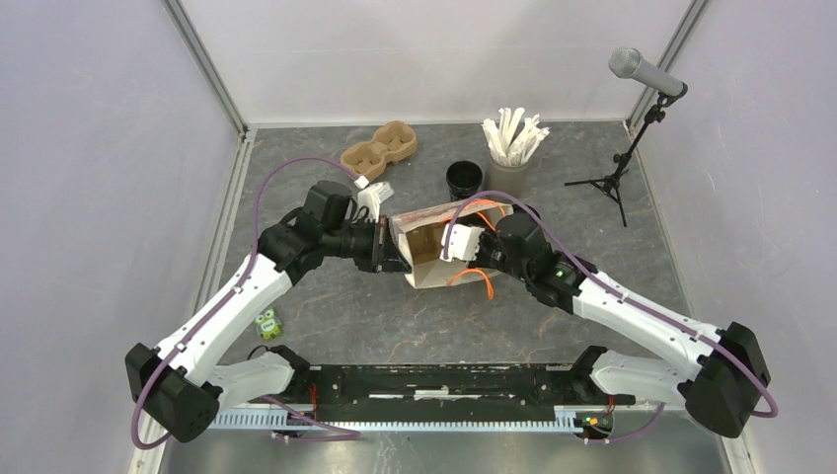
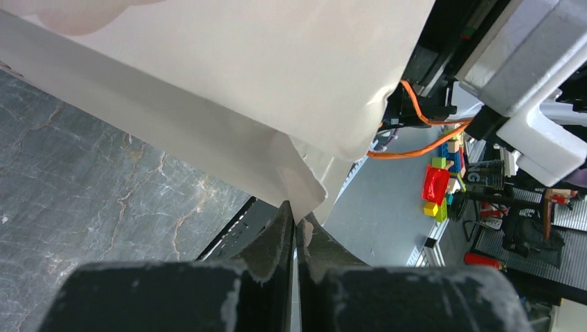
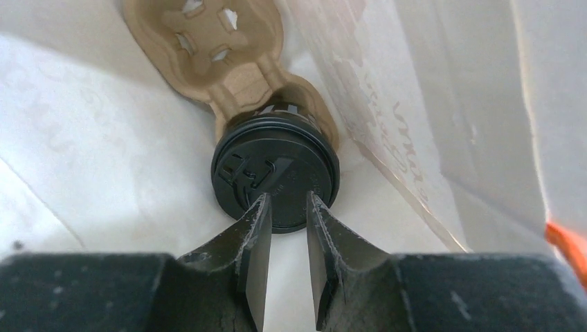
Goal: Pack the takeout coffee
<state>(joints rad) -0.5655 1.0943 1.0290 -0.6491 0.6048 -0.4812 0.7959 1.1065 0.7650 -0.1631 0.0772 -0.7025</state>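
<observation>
Inside the bag [image 3: 104, 138], I judged the takeout coffee [image 3: 275, 173] light and crushable, rim-grip best; right fingers [image 3: 253, 235] stood slightly apart, left fingers [image 2: 277, 242] pinched the bag.

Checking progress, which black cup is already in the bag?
The lidded cup seated in the carrier inside the bag, before the right claw; the other cup stands on the table, outside.

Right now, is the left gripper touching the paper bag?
Touching. The left wrist view shows the left gripper shut on the edge of the paper bag, which goes down between its fingertips.
</observation>
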